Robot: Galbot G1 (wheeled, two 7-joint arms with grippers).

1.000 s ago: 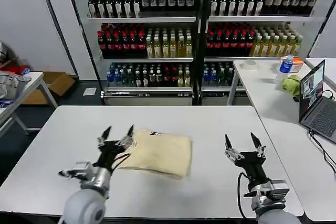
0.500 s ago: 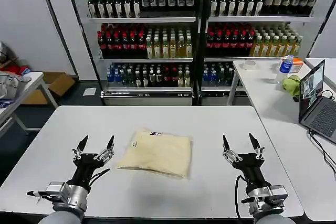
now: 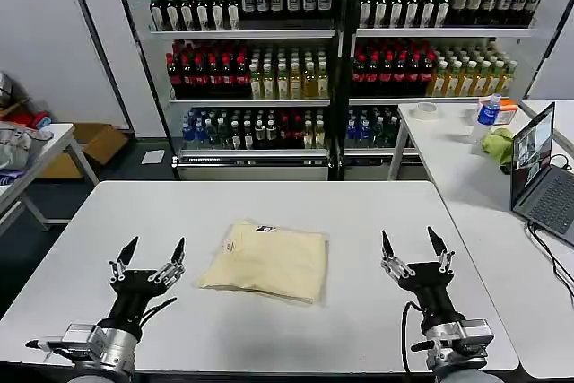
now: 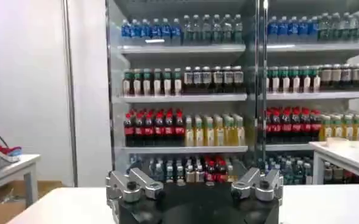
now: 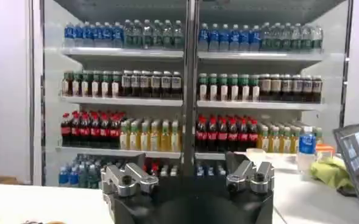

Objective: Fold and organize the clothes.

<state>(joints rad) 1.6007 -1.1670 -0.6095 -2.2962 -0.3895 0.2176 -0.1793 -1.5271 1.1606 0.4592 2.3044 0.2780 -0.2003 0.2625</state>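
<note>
Two hands wide open, one folded T-shirt (image 3: pixel 267 261) between them.
Left hand (image 3: pixel 148 262) and right hand (image 3: pixel 413 247) hover over the white bench (image 3: pixel 359 213), apart from the pale yellow shirt.

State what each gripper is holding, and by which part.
Nothing. The left gripper and right gripper are both open and apart from the folded T-shirt.

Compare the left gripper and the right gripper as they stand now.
The left gripper sits lower in the head view, nearer the table's near edge, than the right gripper. Both point about equally straight ahead. Both are open, empty, flanking the folded T-shirt without touching it.
</note>
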